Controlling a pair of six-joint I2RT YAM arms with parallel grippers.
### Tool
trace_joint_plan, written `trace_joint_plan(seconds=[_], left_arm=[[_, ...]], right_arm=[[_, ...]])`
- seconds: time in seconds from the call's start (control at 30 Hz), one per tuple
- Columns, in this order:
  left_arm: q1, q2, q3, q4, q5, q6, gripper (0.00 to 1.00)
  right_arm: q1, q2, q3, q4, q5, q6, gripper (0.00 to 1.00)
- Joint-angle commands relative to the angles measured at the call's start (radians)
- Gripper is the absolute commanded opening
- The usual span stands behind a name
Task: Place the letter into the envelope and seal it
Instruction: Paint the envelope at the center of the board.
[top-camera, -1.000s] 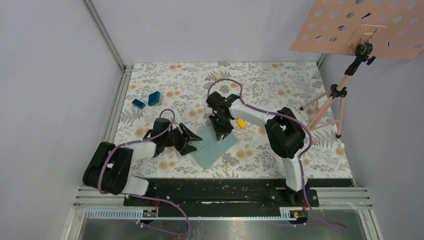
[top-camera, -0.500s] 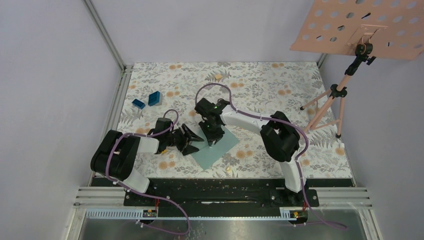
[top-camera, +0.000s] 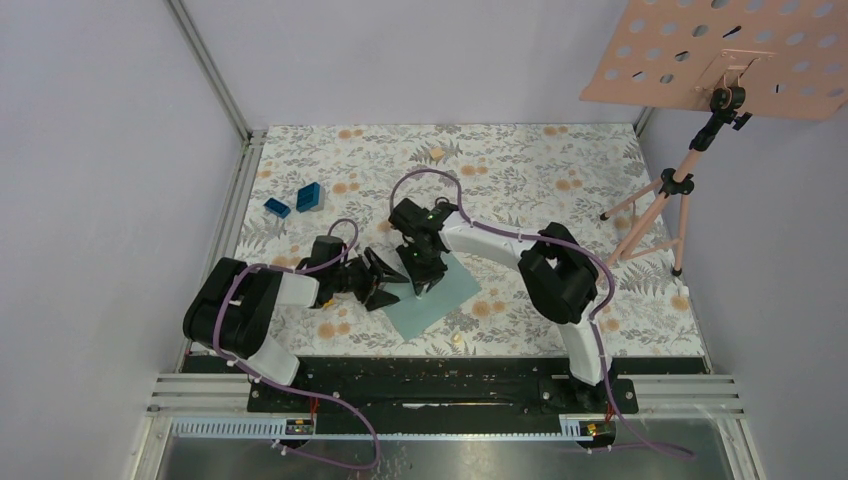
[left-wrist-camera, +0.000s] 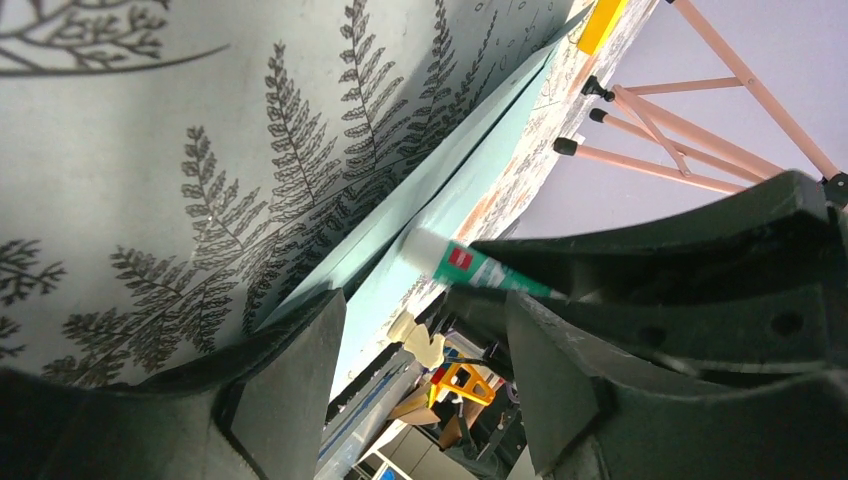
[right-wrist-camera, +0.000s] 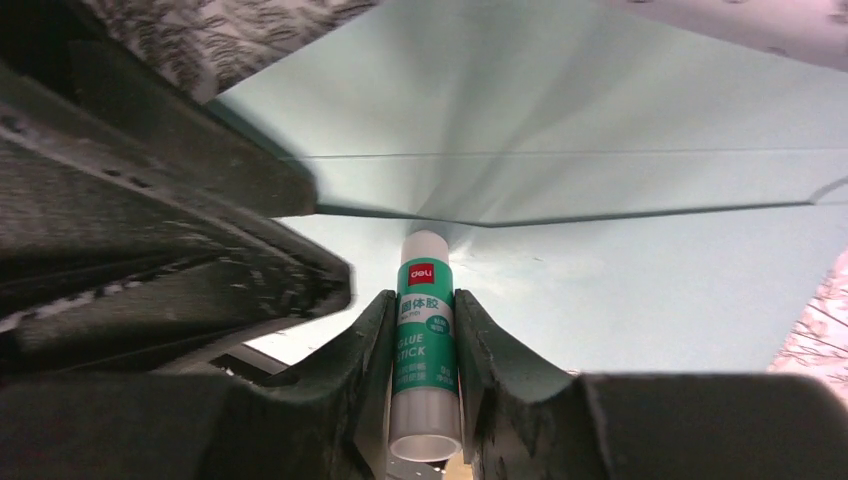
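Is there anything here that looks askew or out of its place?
The envelope lies askew, turned diagonally to the edges of the table. Nothing else stands out: the right end effector holds a glue stick, tip against the envelope.

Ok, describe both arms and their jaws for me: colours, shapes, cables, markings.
The left arm and right arm match: white tube links between bulky black joint housings. A purple cable loops along each. The jaws are black, broad and wedge-shaped, tapering toward the tips, scuffed pale in places. No markings show on them.
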Motion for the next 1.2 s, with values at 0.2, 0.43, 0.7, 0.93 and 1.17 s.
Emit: trace_joint_plan(seconds=[0.2, 0.43, 0.7, 0.93, 1.17], left_arm=[[-0.001, 0.047, -0.053, -0.009, -0.073, 0.022, 0.63], [0.000, 0.046, -0.054, -0.008, -0.073, 0.016, 0.63], [0.001, 0.037, -0.051, -0.011, -0.076, 0.009, 0.63], [0.001, 0.032, -0.059, -0.010, -0.076, 0.009, 0.63], [0.002, 0.032, -0.057, -0.006, -0.075, 0.006, 0.63]], right_arm=[[-0.078, -0.065, -0.057, -0.035, 0.087, -0.033, 0.00], [0.001, -0.014, 0.013, -0.014, 0.019, 0.008, 0.00], [0.020, -0.009, 0.010, 0.009, -0.001, 0.018, 0.00], [-0.081, -0.073, -0.097, -0.006, 0.062, -0.022, 0.00], [-0.120, -0.110, -0.121, 0.002, 0.052, -0.025, 0.00]])
